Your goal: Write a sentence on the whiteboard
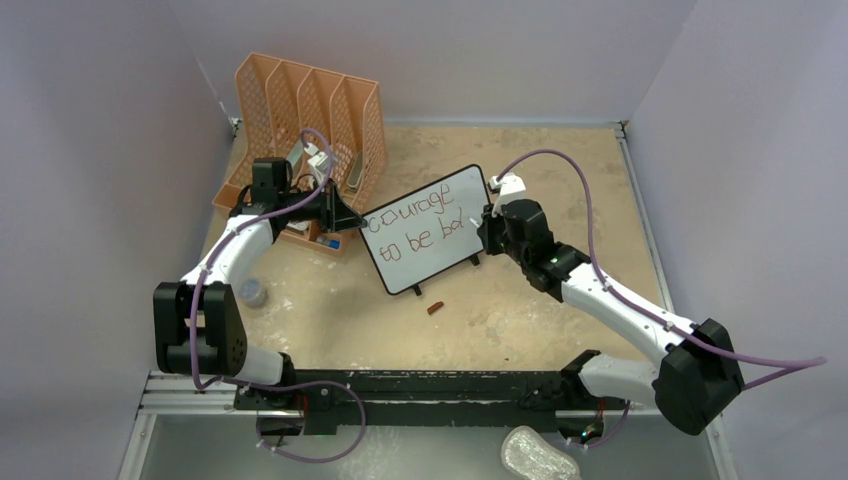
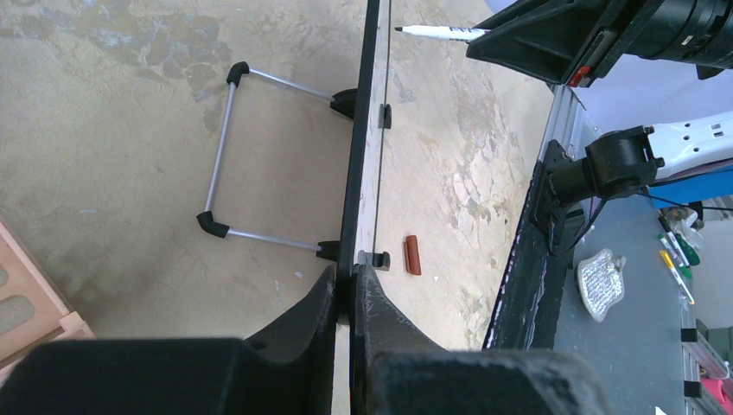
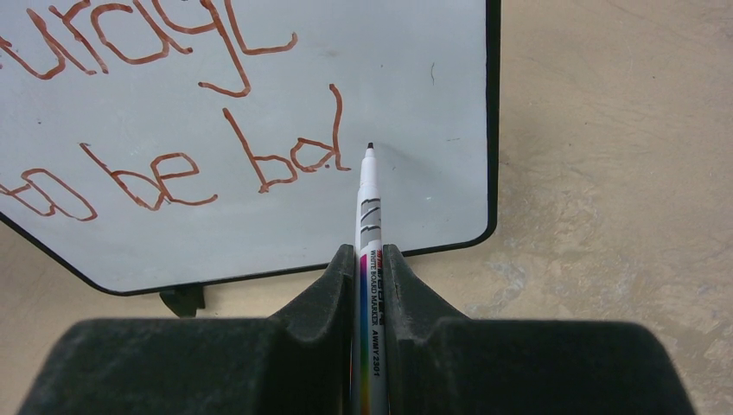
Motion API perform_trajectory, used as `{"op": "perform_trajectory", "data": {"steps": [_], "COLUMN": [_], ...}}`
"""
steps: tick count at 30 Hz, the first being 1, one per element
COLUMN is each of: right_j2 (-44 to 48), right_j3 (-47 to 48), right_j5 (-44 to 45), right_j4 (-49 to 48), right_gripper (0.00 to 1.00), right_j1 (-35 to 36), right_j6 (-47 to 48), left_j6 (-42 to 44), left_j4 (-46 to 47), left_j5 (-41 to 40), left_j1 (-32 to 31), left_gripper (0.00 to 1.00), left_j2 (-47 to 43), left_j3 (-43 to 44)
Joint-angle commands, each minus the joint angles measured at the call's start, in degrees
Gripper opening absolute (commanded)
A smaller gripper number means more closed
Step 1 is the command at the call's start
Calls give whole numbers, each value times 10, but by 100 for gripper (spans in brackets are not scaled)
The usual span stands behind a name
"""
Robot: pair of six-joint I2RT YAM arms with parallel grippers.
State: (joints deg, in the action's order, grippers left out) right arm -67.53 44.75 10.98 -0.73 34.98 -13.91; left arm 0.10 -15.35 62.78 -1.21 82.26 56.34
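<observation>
The whiteboard [image 1: 425, 230] stands tilted mid-table on its black feet, with the sentence [image 1: 418, 227] "courage to be bol" on it in two reddish-brown lines. My left gripper [image 1: 345, 215] is shut on the board's left edge; in the left wrist view the frame [image 2: 361, 130] runs edge-on between the fingers [image 2: 315, 307]. My right gripper [image 1: 487, 228] is shut on a white marker [image 3: 370, 225], tip just right of the letters "bol" [image 3: 290, 147]. I cannot tell if the tip touches the board [image 3: 406, 86]. The marker also shows in the left wrist view [image 2: 441, 33].
An orange perforated file organizer [image 1: 310, 110] stands behind the left gripper. A small reddish-brown marker cap [image 1: 435, 307] lies in front of the board, also in the left wrist view [image 2: 413, 255]. The board's wire stand [image 2: 220, 156] rests behind it. A small grey object [image 1: 252, 292] lies left.
</observation>
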Motion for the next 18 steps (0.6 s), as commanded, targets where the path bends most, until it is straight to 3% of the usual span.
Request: {"op": "perform_trajectory", "data": {"steps": [1, 18], "right_j2": [-4, -19], "right_j3": [9, 8], "right_j5": [8, 11], "right_j4": [-32, -44], "right_gripper": [0, 0], "right_j1": [3, 3], "right_j6": [-6, -3], "left_j6": [4, 4], "left_j4": [8, 8], "left_j5": [-13, -12], "left_j1": [1, 0], "left_gripper": [0, 0], "left_j2": [-16, -16], "left_j3": [-3, -4]}}
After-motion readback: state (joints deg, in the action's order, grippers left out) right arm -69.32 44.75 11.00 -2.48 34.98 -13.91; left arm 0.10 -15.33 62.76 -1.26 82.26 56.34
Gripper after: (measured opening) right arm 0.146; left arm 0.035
